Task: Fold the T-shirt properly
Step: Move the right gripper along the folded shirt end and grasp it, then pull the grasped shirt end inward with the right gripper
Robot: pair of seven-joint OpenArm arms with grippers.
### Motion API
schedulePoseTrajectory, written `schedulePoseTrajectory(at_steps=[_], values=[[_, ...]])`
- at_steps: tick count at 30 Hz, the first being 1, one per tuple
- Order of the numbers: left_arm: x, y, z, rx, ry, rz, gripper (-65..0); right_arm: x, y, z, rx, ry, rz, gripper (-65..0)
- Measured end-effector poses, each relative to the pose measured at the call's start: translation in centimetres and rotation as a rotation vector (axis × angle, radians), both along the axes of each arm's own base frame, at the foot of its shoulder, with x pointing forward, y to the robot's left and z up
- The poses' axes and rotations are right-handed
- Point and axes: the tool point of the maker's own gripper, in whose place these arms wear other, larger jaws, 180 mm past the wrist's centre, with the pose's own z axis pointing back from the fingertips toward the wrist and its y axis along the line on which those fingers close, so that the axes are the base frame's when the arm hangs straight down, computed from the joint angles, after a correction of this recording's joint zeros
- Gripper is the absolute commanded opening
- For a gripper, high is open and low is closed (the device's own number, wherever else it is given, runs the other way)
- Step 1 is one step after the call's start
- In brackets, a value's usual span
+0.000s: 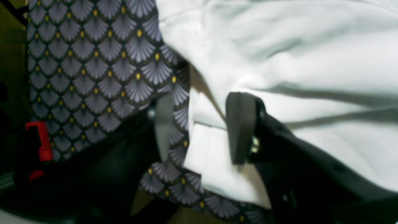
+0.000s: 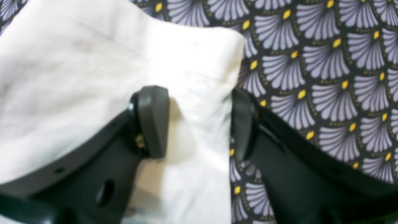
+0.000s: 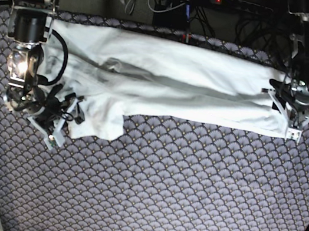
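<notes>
Cloth lies stretched in a long band across the far half of the patterned tablecloth [image 3: 178, 185]: the T-shirt [image 3: 171, 88] already looks doubled lengthwise, with one loose flap hanging toward the near side at the base view's left. Each arm sits at one end of it. The right gripper [image 2: 199, 121] has its jaws spread with a corner of white fabric running between them, not yet pinched. The left gripper [image 1: 202, 127] also has its jaws apart, straddling a folded edge of the shirt; one pad [image 1: 239, 127] rests over the cloth. This looks like the grasping stage before another fold. Next, both claws likely need to close firmly on their edges, then lift together evenly.
</notes>
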Motion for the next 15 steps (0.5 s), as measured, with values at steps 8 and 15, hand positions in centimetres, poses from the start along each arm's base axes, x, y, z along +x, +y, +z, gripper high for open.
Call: schedulePoseTrajectory(at_steps=[8, 15], values=[[0.64, 0.02, 0.05, -0.005, -0.006, 0.000, -37.0, -0.16, 0.03, -0.13, 0.002, 0.003, 0.000, -65.0], [0.59, 0.02, 0.02, -0.005, -0.004, 0.000, -37.0, -0.17, 0.02, -0.07, 0.002, 0.004, -0.001, -65.0]])
